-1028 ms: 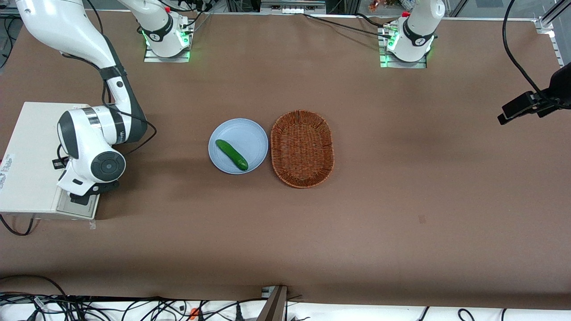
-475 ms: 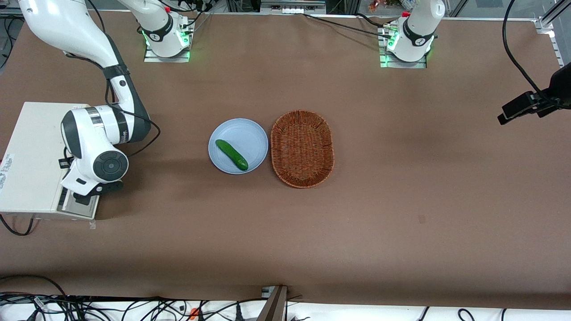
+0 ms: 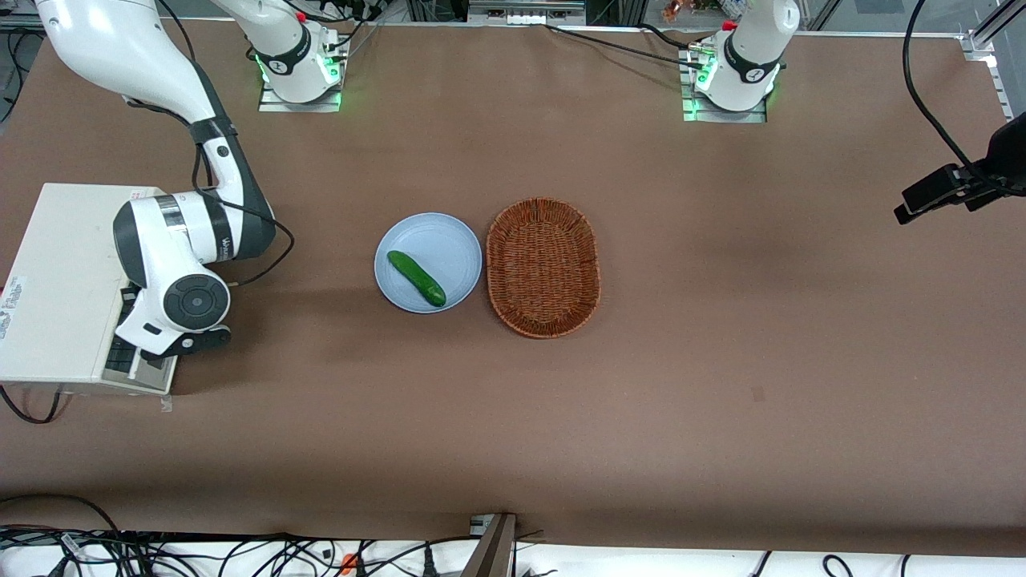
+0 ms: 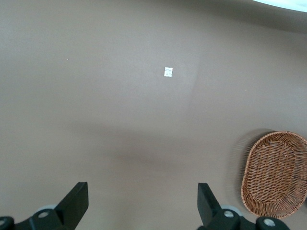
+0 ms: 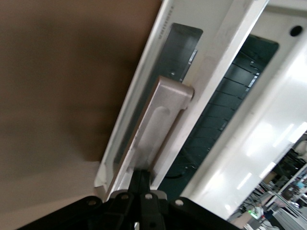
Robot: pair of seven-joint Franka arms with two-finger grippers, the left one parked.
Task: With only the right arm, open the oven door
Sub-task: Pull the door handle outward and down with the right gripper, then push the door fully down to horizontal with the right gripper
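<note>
The jaws of the gripper [image 5: 140, 179] appear to be closed and pressed against the oven door [image 3: 143, 365] by its bar handle, though contact is partly hidden. The door is seen tilted partway open from the oven [image 3: 60, 280], which stands at the working arm's end of the worktop [image 3: 721, 320].

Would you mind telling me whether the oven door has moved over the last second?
Yes. In the front view the oven door has swung away from the oven, which stays put, exposing a dark gap; the gripper is at the door.
</note>
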